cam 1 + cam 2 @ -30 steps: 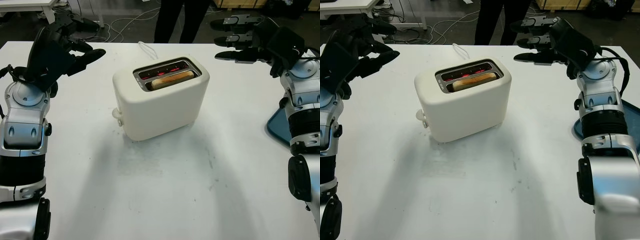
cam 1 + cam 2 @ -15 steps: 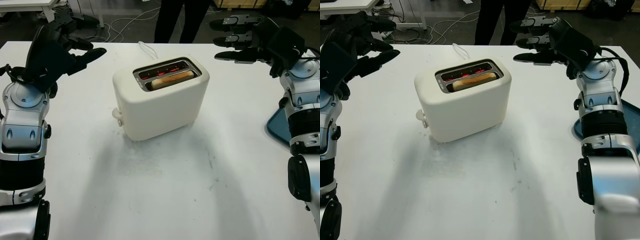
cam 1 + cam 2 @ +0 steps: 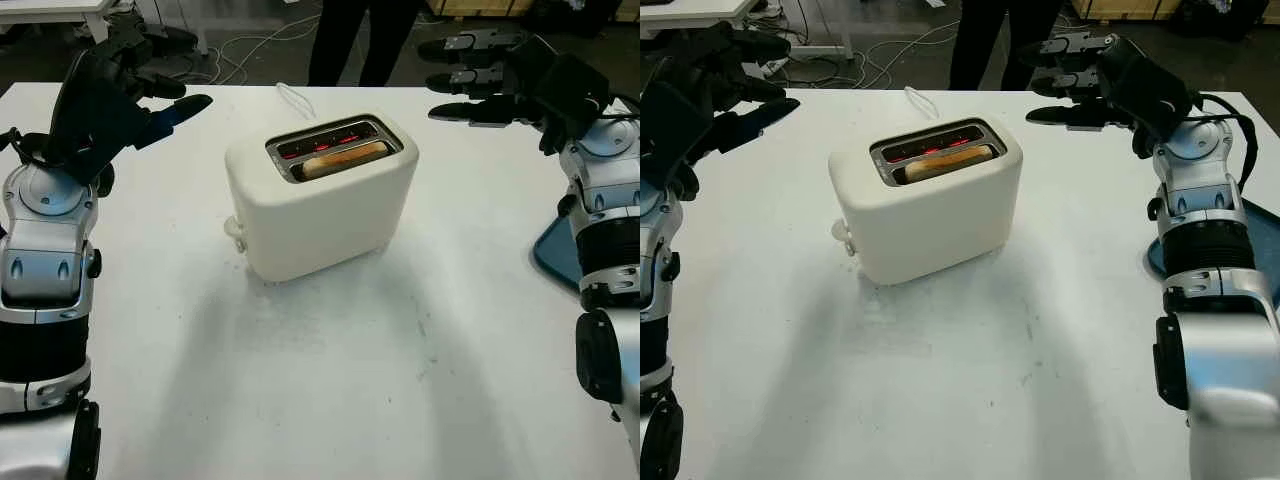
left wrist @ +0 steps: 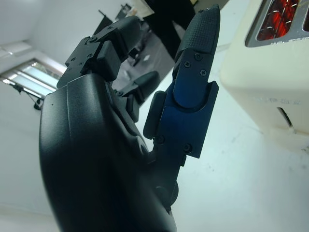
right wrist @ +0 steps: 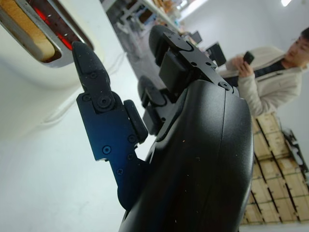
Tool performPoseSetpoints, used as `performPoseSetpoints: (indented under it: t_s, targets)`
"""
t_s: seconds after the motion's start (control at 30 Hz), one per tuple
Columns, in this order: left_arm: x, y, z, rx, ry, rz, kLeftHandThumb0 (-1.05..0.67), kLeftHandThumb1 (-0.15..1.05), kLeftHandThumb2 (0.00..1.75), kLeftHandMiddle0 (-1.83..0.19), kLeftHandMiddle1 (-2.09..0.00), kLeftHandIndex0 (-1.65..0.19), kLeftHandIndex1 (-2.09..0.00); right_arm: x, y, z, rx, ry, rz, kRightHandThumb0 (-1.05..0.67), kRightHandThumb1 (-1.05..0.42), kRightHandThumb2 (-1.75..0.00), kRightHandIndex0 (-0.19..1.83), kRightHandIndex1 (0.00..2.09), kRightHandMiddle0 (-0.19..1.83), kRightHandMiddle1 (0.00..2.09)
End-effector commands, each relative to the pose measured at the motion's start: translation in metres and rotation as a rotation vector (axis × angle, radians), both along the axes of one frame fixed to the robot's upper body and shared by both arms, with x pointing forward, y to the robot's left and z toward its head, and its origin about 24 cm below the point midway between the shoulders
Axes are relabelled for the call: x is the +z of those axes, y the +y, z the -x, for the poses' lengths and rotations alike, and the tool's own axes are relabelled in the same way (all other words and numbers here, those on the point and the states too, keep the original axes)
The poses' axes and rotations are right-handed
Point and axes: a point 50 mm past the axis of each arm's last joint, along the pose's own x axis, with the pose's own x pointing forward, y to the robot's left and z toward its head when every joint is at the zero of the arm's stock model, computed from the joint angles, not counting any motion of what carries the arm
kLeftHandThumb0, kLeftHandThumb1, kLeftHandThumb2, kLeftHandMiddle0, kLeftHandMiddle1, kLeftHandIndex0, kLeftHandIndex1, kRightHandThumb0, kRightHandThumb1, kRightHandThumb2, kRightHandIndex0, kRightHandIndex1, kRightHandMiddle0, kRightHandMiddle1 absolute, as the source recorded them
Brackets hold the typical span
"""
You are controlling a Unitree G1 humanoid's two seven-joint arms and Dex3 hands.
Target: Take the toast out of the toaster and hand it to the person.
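Left hand (image 3: 120,85) is up over the table's (image 3: 320,380) far left, holding nothing. Toast (image 3: 343,156) sits in the near slot of the toaster (image 3: 320,195), mid-table. Right hand (image 3: 500,80) is far right, fingers out, empty.

— How was the scene lit?
— Bright, even overhead light was seen on the white table (image 3: 330,380), with soft shadows cast toward the camera below the toaster (image 3: 320,195).
— Any glow or glare?
— A red glow was noted in the slots. The tabletop was washed out in the wrist views, and distant background was blurred.
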Motion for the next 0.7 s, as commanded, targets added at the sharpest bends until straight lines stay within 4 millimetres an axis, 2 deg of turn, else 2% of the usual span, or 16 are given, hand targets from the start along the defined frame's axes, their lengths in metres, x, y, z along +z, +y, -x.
performPoseSetpoints:
  t_s: [0.0,0.67]
  targets:
    - [0.0012,0.0003,0.0028,0.001,-0.002,-0.003,-0.65,0.91,0.00,-0.24,-1.02,-0.33,-0.67,0.0059,0.0014,0.0007,0.001,-0.031,0.010,-0.43,-0.73,0.00,0.68,0.07,0.68,0.01]
    - [0.0024,0.0011,0.0080,0.015,0.002,-0.008,-0.63,0.92,0.01,-0.26,-0.90,-0.37,-0.53,0.0061,0.0019,0.0006,0.006,-0.025,-0.001,-0.45,-0.73,0.00,0.67,0.07,0.68,0.01]
